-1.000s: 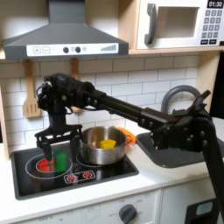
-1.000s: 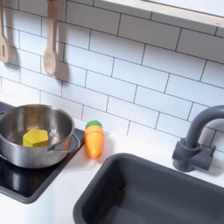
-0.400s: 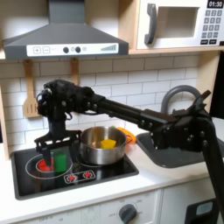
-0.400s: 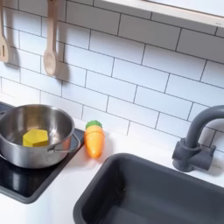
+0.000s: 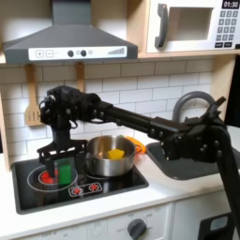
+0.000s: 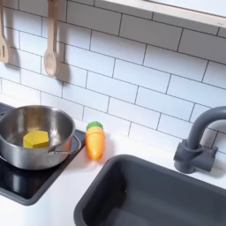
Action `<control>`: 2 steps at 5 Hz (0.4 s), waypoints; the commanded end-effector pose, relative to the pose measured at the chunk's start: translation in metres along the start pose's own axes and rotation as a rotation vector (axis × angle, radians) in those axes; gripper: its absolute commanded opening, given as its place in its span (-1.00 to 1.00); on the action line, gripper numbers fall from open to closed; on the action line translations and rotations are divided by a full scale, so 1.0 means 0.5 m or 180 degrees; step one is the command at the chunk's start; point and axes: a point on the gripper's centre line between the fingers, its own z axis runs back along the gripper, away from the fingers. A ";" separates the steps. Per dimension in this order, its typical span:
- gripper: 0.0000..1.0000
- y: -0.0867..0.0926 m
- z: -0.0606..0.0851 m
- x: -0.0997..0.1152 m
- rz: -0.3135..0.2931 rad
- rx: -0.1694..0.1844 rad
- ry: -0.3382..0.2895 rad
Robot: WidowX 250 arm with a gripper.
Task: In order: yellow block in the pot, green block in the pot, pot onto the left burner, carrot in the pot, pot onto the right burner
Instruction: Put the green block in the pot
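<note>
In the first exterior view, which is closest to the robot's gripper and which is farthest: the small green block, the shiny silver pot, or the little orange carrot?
1. The small green plastic block: right at the gripper, on the red-ringed burner at the first exterior view's left.
2. The round shiny silver metal pot: beside it, to the right.
3. The small orange toy carrot: farthest, peeking out behind the pot's right edge.

pot [image 6: 35, 132]: shiny silver metal, reflections seen on the walls
yellow block [image 6: 35, 139]: smooth plastic
carrot [image 6: 94, 141]: glossy orange plastic (green top)
cooktop [image 5: 112, 186]: glossy black
spoon [image 6: 51, 55]: matt wood
wall tiles [image 6: 132, 75]: glazed white
</note>
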 end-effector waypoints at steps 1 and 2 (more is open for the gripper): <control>1.00 -0.016 -0.002 0.023 -0.0029 -0.0146 -0.0062; 1.00 -0.005 0.002 0.025 -0.0016 -0.0104 -0.0085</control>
